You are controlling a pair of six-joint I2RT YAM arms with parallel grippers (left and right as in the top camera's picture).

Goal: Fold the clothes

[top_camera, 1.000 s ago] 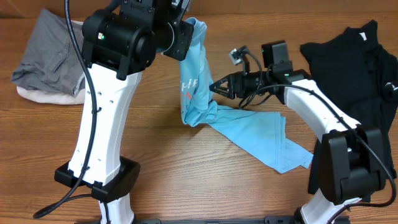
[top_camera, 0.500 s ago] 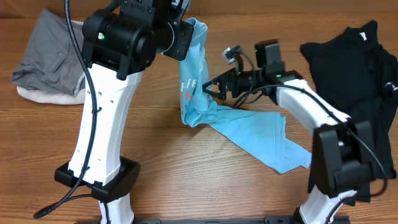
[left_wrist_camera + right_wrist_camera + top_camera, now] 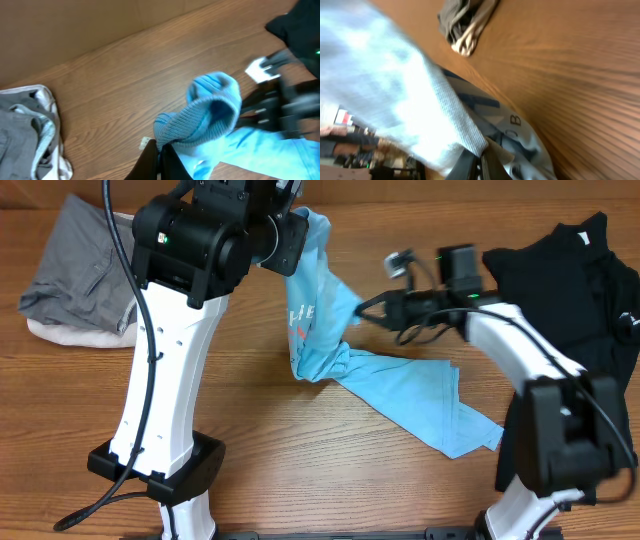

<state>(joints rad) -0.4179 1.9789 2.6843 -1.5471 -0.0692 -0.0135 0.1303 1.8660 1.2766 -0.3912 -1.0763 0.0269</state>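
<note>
The light blue T-shirt (image 3: 400, 385) hangs from my left gripper (image 3: 297, 220), raised at the table's back, and trails down onto the wood toward the front right. In the left wrist view my left gripper (image 3: 161, 150) is shut on the shirt's ribbed collar (image 3: 210, 112). My right gripper (image 3: 362, 308) is shut on a fold of the hanging shirt and holds it stretched out to the right. The right wrist view shows this gripper (image 3: 481, 159) pinching a ribbed edge (image 3: 455, 120), dark lettering beside it. Part of the red-and-white lettering (image 3: 303, 320) shows on the hanging part.
A black shirt (image 3: 570, 290) lies spread at the right edge, under my right arm's elbow. A grey piece (image 3: 75, 265) on a cream piece (image 3: 60, 332) sits at the back left. My left arm's white column (image 3: 165, 380) stands over the left front.
My right gripper reached the hanging shirt with jaws open, shut on it, then drew back to the right, pulling a fold of fabric out. The left gripper stayed put.
</note>
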